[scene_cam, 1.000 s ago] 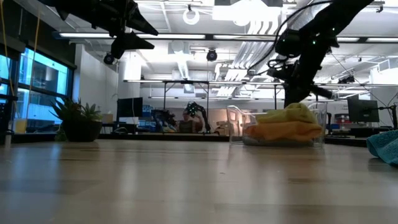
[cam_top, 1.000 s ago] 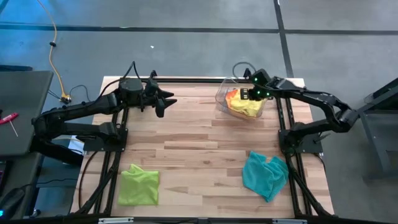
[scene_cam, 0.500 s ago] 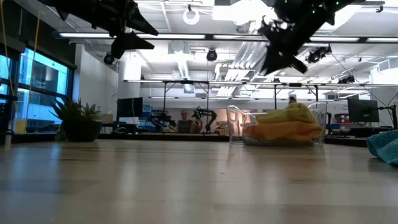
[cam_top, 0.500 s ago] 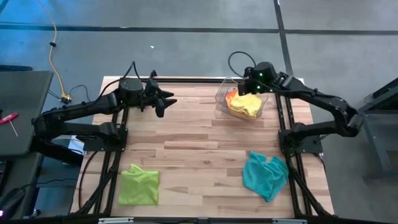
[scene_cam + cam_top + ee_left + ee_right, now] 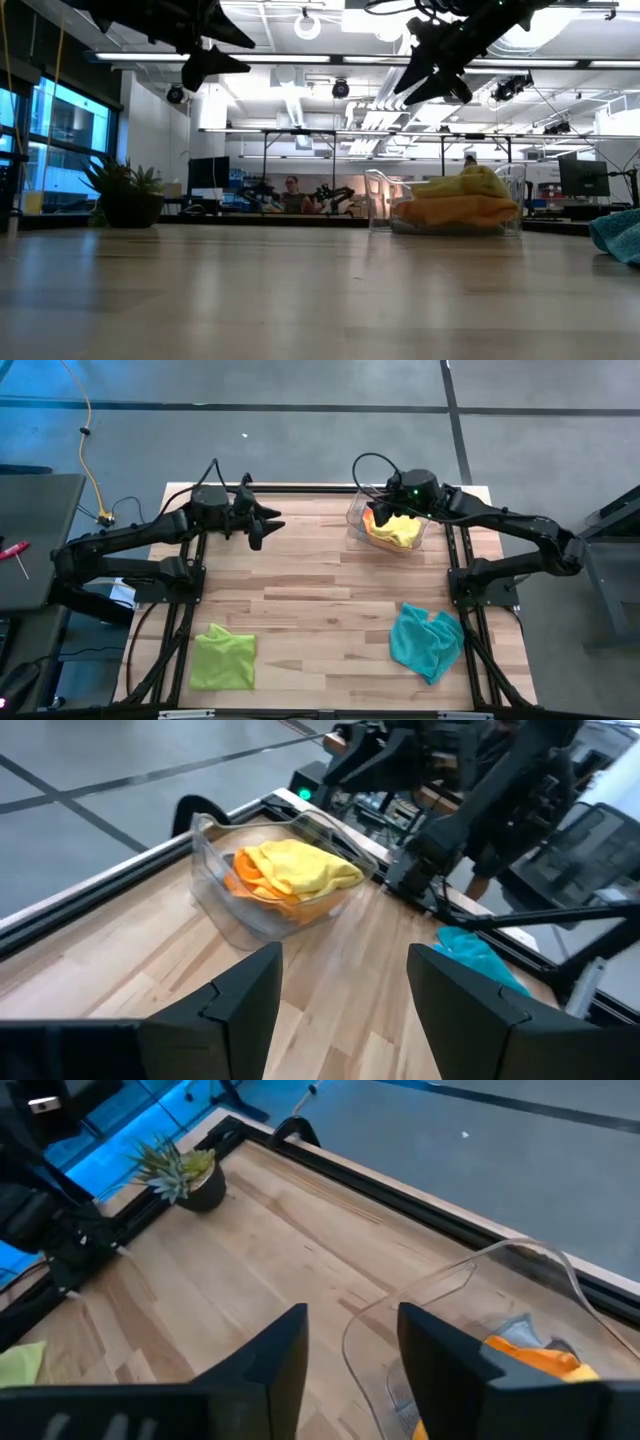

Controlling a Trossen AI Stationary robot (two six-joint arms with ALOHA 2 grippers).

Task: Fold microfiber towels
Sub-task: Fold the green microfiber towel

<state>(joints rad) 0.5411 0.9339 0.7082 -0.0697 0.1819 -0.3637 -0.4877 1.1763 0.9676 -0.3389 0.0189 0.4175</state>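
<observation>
The lime green towel (image 5: pixel 223 657) lies on the near left of the table (image 5: pixel 320 590), well apart from the left gripper (image 5: pixel 268 525) and nearer the front edge; it is loosely folded into a rough square with a puckered top edge. The left gripper hangs above the far left of the table, its fingers (image 5: pixel 235 1000) spread apart with nothing between them, pointing toward the bin. Well off to its side, the right gripper (image 5: pixel 385 512) is held high over the rim of the clear plastic bin (image 5: pixel 387 528) at the far right; its fingers (image 5: pixel 268 1355) stand parted and empty. Directly below it, inside the bin, a yellow towel (image 5: pixel 298 868) sits crumpled in a soft mound on top of an orange towel (image 5: pixel 248 880), whose edge peeks out beneath. The teal towel (image 5: pixel 427 639) lies on the near right, well apart from the right gripper, bunched and wrinkled with a corner trailing toward the front edge.
</observation>
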